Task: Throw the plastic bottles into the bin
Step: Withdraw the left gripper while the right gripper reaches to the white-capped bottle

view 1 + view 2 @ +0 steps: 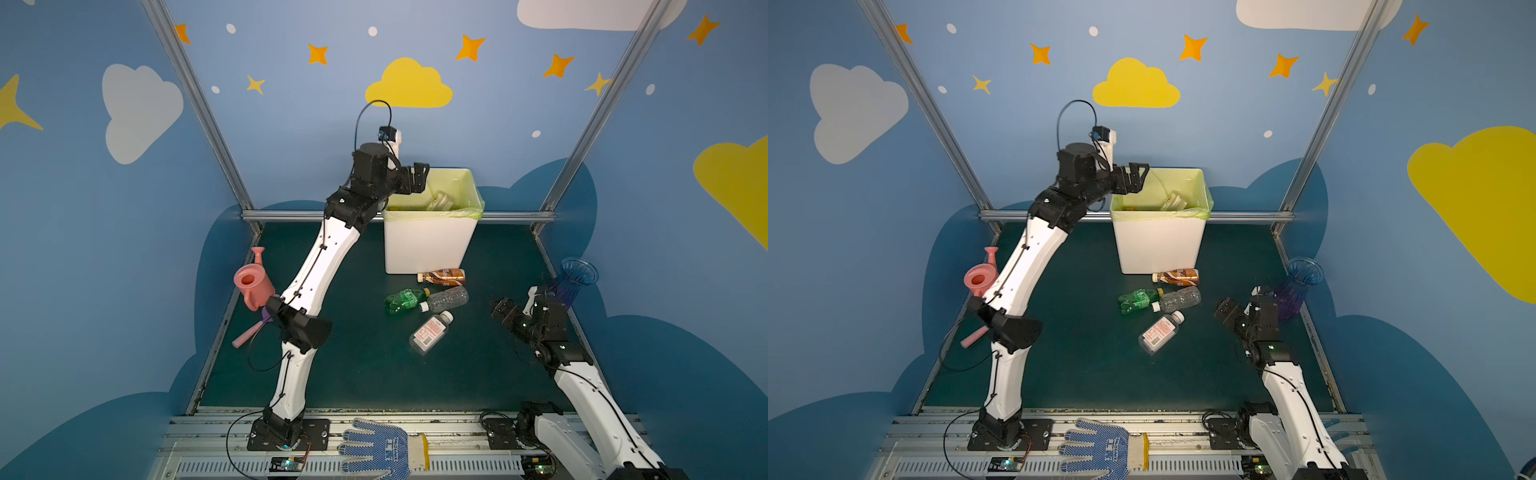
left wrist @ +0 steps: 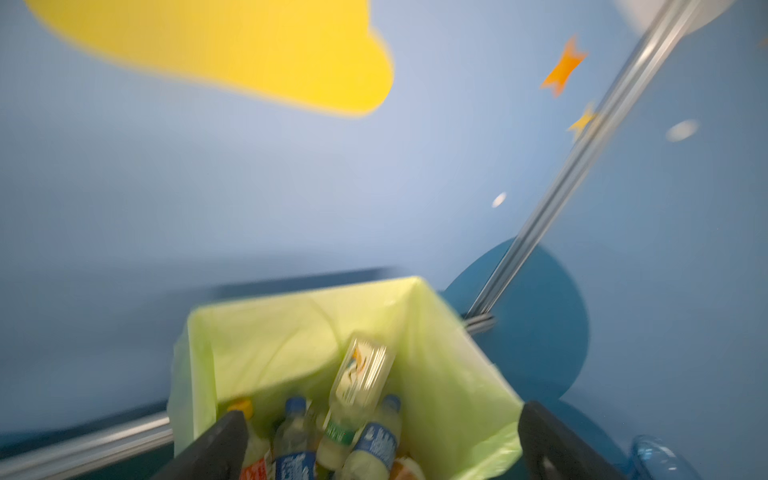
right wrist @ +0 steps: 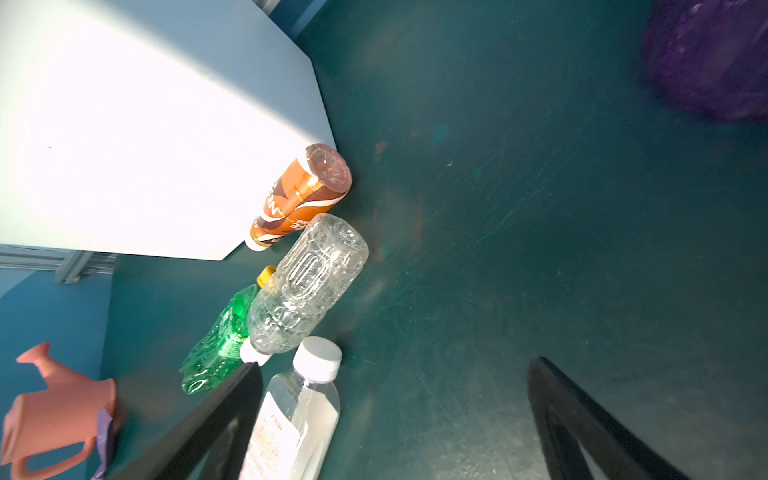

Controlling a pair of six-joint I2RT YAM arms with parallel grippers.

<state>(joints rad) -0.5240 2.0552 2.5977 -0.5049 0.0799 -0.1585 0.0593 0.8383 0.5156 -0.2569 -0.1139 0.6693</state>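
The left hand point(image 1: 419, 178) hangs over the left rim of the white square plastic bin point(image 1: 428, 249) with its pale green liner. Its jaws are spread wide and hold nothing, and the left wrist view shows its fingers point(image 2: 216, 440) well apart. Below them a clear plastic bottle point(image 2: 361, 374) lies tilted on top of several others in the bin; blur hides whether it has settled.

Four bottles remain on the dark green worktop point(image 1: 353, 374):
- The brown-labelled bottle point(image 1: 442, 276) lies against the foot of the bin.
- The crumpled green bottle point(image 1: 405, 300) touches the clear ribbed bottle point(image 1: 448, 298).
- The flat clear bottle with a white cap point(image 1: 430, 332) lies apart from the rest.

The drop looks done. To finish it cleanly, the left hand should rise straight up before swinging back, so that no finger snags the liner folded over the rim.

The right hand point(image 1: 498, 309), also wide and empty, sits low beside the white-capped bottle. That is probably the easiest next pick, gripped across mid-body rather than at the cap. The blue-violet ribbed vase point(image 1: 575, 278) stands close behind that arm, so it should lift without backing up.
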